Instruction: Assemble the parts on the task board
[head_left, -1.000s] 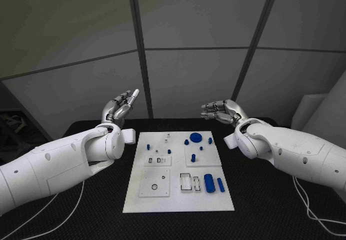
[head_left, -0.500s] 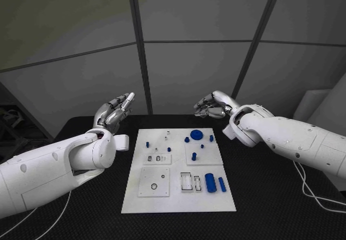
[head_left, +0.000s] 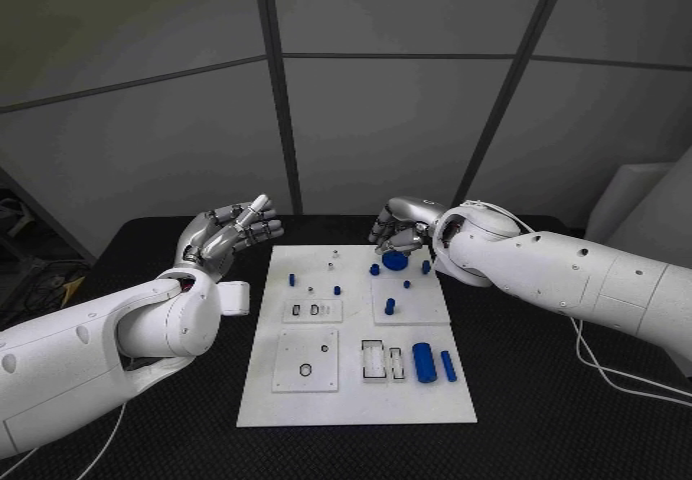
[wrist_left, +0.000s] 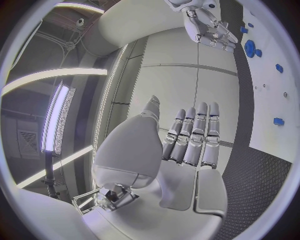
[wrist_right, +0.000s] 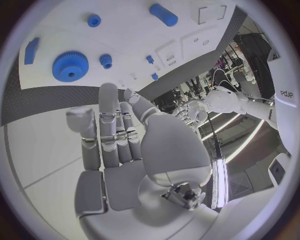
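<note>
The smooth white task board (head_left: 356, 400) carries a toothed blue gear (head_left: 394, 260) and rounded blue pegs. The right hand (head_left: 398, 226) hovers over the gear, fingers loosely curled, empty. The left hand (head_left: 228, 234) is spread, holding nothing.

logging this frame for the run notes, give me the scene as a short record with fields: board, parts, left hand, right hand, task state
board: white task board flat on the black table
parts: big blue gear at the far edge; blue cylinder near the front right; small blue pegs scattered between
left hand: left hand raised beside the board's far left corner, fingers apart, holding nothing
right hand: right hand above the gear, fingers curled, holding nothing
task state: no part picked up yet
</note>
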